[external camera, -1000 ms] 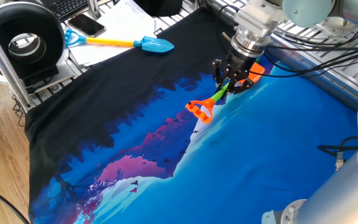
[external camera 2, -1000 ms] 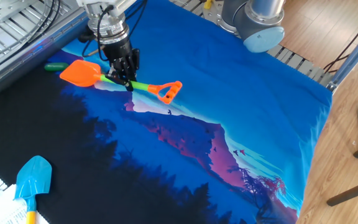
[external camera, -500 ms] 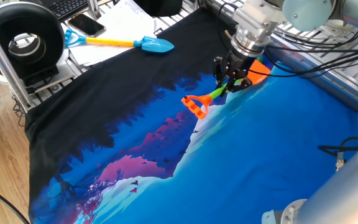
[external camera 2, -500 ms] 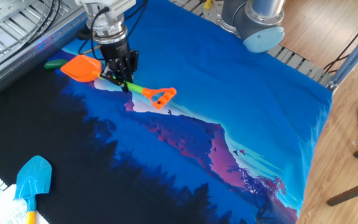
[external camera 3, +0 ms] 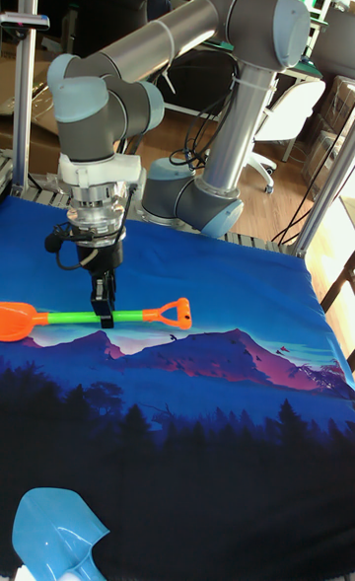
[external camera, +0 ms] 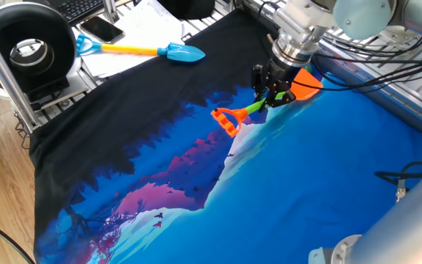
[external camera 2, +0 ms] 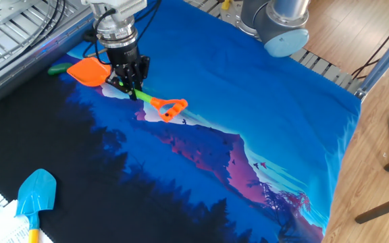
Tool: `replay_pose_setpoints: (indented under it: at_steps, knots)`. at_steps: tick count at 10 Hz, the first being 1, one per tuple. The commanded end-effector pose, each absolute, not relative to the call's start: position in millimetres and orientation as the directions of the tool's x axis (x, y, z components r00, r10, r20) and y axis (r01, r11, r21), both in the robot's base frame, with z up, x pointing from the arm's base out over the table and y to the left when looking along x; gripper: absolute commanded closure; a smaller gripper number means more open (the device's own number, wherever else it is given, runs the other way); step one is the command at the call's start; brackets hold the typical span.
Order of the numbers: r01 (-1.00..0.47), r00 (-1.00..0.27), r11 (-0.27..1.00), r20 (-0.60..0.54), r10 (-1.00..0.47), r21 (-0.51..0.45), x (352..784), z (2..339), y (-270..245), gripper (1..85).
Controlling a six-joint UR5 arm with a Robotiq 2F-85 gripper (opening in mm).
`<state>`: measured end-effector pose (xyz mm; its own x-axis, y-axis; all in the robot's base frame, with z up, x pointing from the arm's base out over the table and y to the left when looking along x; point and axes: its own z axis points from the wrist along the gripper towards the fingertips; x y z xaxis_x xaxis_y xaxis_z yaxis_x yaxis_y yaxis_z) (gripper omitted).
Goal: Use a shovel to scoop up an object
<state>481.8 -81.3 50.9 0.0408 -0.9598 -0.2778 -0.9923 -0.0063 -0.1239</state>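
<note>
Gripper [external camera 3: 105, 317] pointing down at a slight tilt, fingers clamped shut on green shaft of shovel [external camera 3: 74, 318] about mid-length; same grip seen in one fixed view [external camera: 272, 99] and the other fixed view [external camera 2: 130, 90]

Shovel [external camera 2: 123, 82] held roughly level above the cloth [external camera 2: 248, 101], orange blade [external camera 3: 17, 321] out to the left in tall view, orange D-handle [external camera 3: 176, 313] to the right. In the other fixed view blade [external camera 2: 90, 71] slightly higher than handle [external camera 2: 173, 107], so tilted a bit, handle end lower and near the cloth; contact with cloth cannot tell. In one fixed view blade [external camera: 305, 82] mostly visible beyond gripper, handle [external camera: 226, 121] sticking out toward near left

Object [external camera 2: 59, 68] seen mainly in the other fixed view: small green piece on the cloth at far left edge, just beyond blade tip, partly hidden by blade; touching blade or not, cannot tell. Not visible in tall view; a bit shows behind blade in one fixed view

Blue toy shovel [external camera: 149, 50] with yellow shaft lying flat at far left of one fixed view, well apart from gripper, partly on white paper; its blade [external camera 2: 36, 192] at near left corner in the other fixed view, also at bottom left in tall view [external camera 3: 54, 540]

Phone [external camera: 102, 29] and black round device [external camera: 26, 45] off the cloth at far left

Arm base [external camera 2: 275, 23] at far edge of table
</note>
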Motion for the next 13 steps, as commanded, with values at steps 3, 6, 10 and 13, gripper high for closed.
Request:
replay_pose_setpoints:
  at_steps: [3,6,10,13]
  knots:
    - [-0.987,0.142,-0.108,-0.358,-0.923,-0.116,476.2,72.7,-80.5,75.7]
    - [-0.983,0.174,-0.138,-0.390,-0.904,-0.120,477.7,86.5,-94.2,75.7]
    - [-0.991,0.120,-0.084,-0.435,-0.892,-0.102,477.4,88.7,-81.4,75.7]
    - [-0.994,0.097,-0.063,-0.445,-0.890,-0.091,477.7,87.4,-78.3,76.7]
